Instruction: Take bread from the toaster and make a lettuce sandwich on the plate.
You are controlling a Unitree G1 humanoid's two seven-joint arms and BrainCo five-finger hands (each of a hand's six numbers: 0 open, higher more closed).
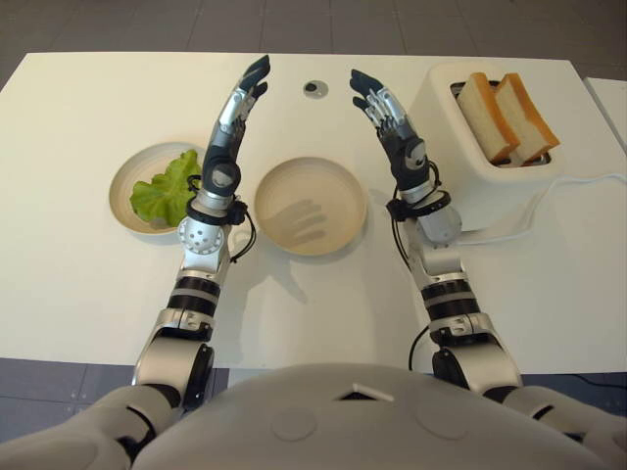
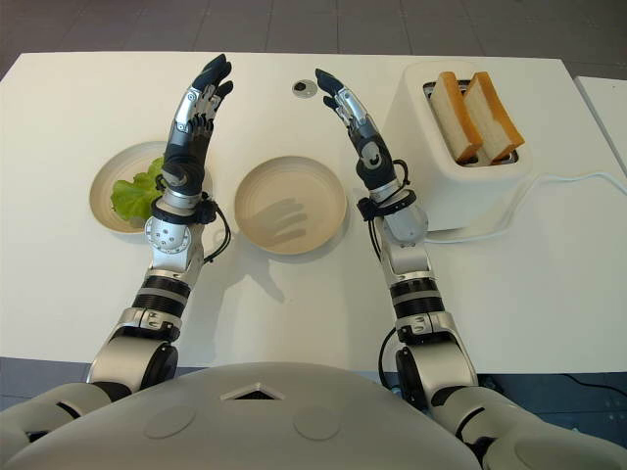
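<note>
My left hand (image 1: pixel 233 122) is raised above the white table (image 1: pixel 98 294) with its fingers stretched out and released, holding nothing. The fingertips point toward 1 o'clock. It hangs over the gap between two dishes. At its 9 o'clock is a round cream plate (image 1: pixel 127 176) with a ruffled green lettuce leaf (image 1: pixel 171 191) lying on its right half. At its 3 o'clock is a second round cream plate (image 1: pixel 328 186) with nothing on it, near the middle of the table.

My right hand (image 1: pixel 397 132) is also spread open and grasps nothing, its fingertips leaning toward 11 o'clock. It is between the bare plate and the white boxy toaster (image 1: pixel 490 191), which stands at 2 o'clock from that plate. Two slices of white bread with tan crusts, (image 1: pixel 487 113) and (image 1: pixel 527 116), stand side by side in the toaster's slots, untouched by either hand. A white cable (image 1: pixel 593 181) leads from the toaster toward 3 o'clock. A small dark round grommet (image 1: pixel 315 88) is set in the tabletop at 12 o'clock from the bare plate.
</note>
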